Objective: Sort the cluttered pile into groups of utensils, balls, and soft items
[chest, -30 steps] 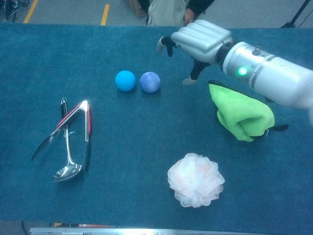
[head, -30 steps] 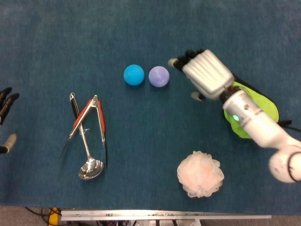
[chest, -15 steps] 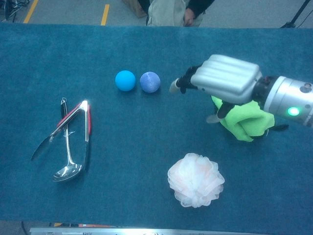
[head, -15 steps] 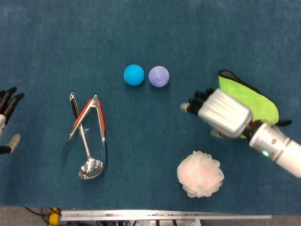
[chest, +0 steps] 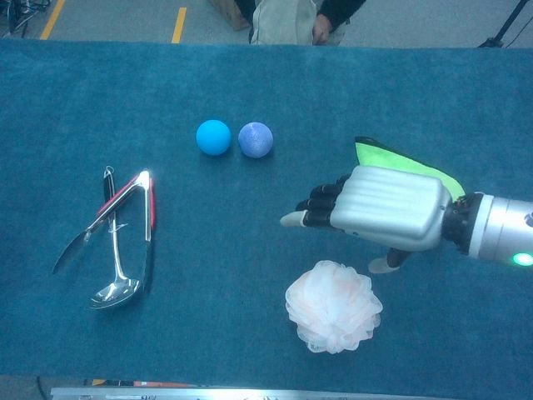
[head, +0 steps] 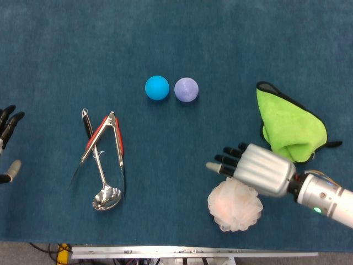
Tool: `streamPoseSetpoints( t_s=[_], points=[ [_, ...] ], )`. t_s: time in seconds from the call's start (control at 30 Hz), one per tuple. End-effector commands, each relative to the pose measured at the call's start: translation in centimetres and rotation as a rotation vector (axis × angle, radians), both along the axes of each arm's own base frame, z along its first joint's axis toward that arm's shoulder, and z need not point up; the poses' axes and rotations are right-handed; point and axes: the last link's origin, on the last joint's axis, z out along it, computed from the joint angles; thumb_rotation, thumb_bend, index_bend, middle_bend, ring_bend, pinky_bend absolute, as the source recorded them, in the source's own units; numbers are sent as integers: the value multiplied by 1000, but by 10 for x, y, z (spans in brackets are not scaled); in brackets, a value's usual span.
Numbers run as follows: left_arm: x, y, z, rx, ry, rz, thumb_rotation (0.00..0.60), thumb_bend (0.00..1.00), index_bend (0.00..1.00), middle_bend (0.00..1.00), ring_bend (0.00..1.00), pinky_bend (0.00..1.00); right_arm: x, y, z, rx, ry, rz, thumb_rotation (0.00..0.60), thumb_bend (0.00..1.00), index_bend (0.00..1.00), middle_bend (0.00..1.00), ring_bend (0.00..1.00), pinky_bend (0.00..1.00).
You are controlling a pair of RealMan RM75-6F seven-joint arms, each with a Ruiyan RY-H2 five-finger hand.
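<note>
A blue ball point(head: 157, 87) point(chest: 213, 137) and a purple ball point(head: 186, 89) point(chest: 256, 139) lie side by side at mid table. Red-handled tongs point(head: 103, 136) point(chest: 125, 206) and a steel ladle point(head: 101, 174) point(chest: 114, 261) lie crossed at the left. A green cloth point(head: 288, 123) point(chest: 400, 157) sits at the right. A pale pink bath pouf point(head: 235, 205) point(chest: 333, 305) rests near the front edge. My right hand point(head: 255, 168) point(chest: 379, 208) hovers open, palm down, just above the pouf, holding nothing. My left hand point(head: 6, 141) shows open at the left edge of the head view only.
A blue carpet-like cover point(head: 176, 38) spans the table. The table's metal front edge point(head: 193, 252) runs along the bottom. A person point(chest: 287, 18) stands beyond the far edge in the chest view.
My right hand has swept from beside the purple ball, past the green cloth, toward the front, and now hangs over the pouf. The objects have not moved.
</note>
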Motion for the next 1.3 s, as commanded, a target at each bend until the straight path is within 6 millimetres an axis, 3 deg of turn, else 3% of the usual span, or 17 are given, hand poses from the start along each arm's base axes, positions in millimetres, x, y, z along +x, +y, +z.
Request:
streamPoseSetpoints(
  t_s=[0.03, 0.3, 0.67, 0.77, 0.9, 1.0, 1.13, 1.3],
  points=[
    [2, 0, -1, -4, 1, -3, 600, 349, 0, 14, 0, 73, -7, 12, 1, 40, 12, 14, 600, 0, 0, 193, 189, 408],
    [9, -1, -5, -15, 8, -16, 600, 349, 0, 14, 0, 73, -17, 25, -1, 93, 29, 26, 600, 0, 0, 186, 180, 396],
    [12, -5, -7, -18, 5, -20, 600, 348, 0, 14, 0, 73, -18, 27, -31, 110, 60, 58, 600, 0, 2, 189, 175, 371],
    [11, -6, -6, -18, 5, -17, 600, 349, 0, 14, 0, 73, -18, 25, -36, 73, 51, 64, 600, 0, 139, 266, 199, 373],
    [11, -7, -6, -18, 0, -18, 600, 349, 0, 14, 0, 73, -23, 23, -41, 36, 48, 43, 600, 0, 408, 392, 328, 447],
    [11, -7, -7, -22, -1, -21, 600, 349, 0, 13, 0, 73, -27, 22, -44, 23, 52, 23, 600, 0, 527, 448, 406, 492],
    [12, -6, -7, -22, -3, -23, 600, 349, 0, 13, 0, 73, -29, 17, -41, -10, 29, 2, 600, 0, 609, 510, 488, 573],
    [11, -5, -8, -27, -5, -24, 600, 349, 0, 14, 0, 73, -31, 8, -30, -63, -28, -47, 600, 0, 632, 532, 522, 600]
  ],
)
